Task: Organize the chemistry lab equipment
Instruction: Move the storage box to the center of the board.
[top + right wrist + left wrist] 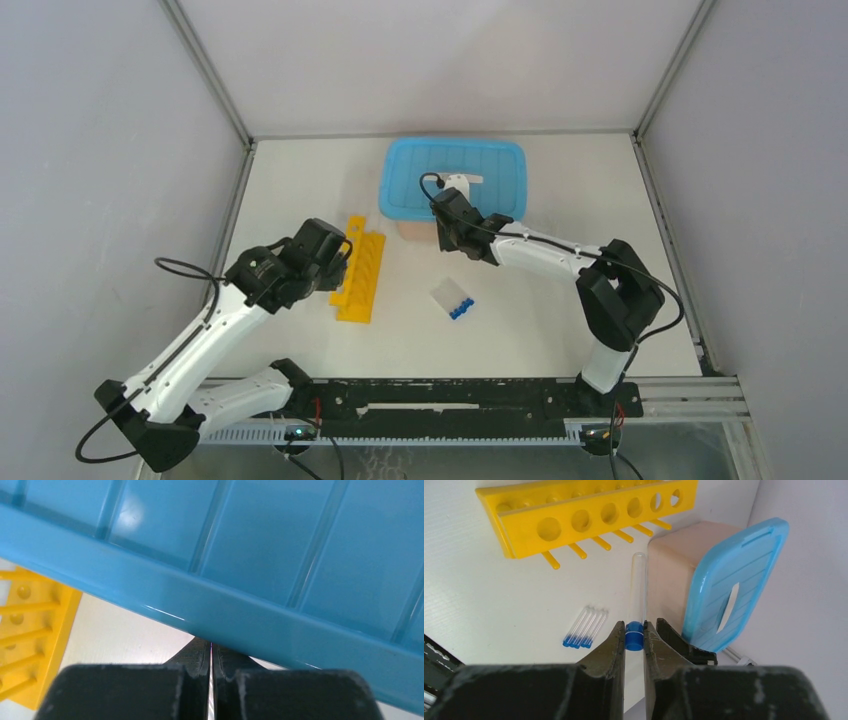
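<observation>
Left tool (634, 639) grasps a blue-capped tube (638, 580) by its cap, near the yellow rack (589, 517). Right tool (210, 652) is clenched under the blue lid (280, 555) edge.

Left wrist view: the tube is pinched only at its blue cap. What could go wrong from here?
1. The left jaws grip the tube only at its cap. The long clear body sticks out unsupported, so it may tilt or slip on the way to the yellow rack.
2. The tube's far end looks close to the beige box and the tilted blue lid that the right jaws are shut under. A swing could knock either one.
</observation>
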You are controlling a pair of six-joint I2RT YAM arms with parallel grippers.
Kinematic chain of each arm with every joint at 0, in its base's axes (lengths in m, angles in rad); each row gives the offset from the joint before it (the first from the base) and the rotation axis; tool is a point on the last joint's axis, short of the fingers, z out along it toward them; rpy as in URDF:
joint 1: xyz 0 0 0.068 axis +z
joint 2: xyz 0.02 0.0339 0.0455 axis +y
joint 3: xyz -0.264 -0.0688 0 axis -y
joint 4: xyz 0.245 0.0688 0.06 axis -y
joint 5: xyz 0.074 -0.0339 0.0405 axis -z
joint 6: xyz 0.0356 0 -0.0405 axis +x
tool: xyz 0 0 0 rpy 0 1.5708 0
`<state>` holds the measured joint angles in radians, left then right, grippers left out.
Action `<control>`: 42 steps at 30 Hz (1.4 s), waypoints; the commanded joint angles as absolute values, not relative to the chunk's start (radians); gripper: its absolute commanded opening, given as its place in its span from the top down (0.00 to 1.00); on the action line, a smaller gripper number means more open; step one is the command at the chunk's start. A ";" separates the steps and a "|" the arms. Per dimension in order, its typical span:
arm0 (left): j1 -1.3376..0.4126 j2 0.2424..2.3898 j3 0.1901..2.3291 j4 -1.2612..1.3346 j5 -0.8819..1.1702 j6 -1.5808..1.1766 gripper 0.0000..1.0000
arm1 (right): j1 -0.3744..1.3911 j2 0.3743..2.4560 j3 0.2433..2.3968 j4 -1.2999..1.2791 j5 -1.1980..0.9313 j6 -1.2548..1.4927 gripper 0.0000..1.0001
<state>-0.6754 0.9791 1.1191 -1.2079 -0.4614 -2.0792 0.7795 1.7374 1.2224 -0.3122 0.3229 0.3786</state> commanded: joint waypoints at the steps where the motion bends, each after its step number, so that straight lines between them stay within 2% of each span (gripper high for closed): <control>1: -0.642 0.978 1.064 -1.153 -0.426 -2.232 1.00 | 0.751 1.763 1.289 -0.251 0.314 0.353 0.95; 22: -0.424 1.062 1.013 -0.991 -0.257 -2.113 1.00 | 0.686 1.892 1.444 -0.266 0.310 0.335 0.95; 35: -0.394 1.095 0.990 -0.957 -0.154 -2.126 1.00 | 0.680 1.897 1.447 -0.276 0.310 0.347 0.95; 42: -0.363 1.132 1.028 -1.020 -0.127 -2.121 1.00 | 0.677 1.896 1.447 -0.276 0.308 0.346 0.95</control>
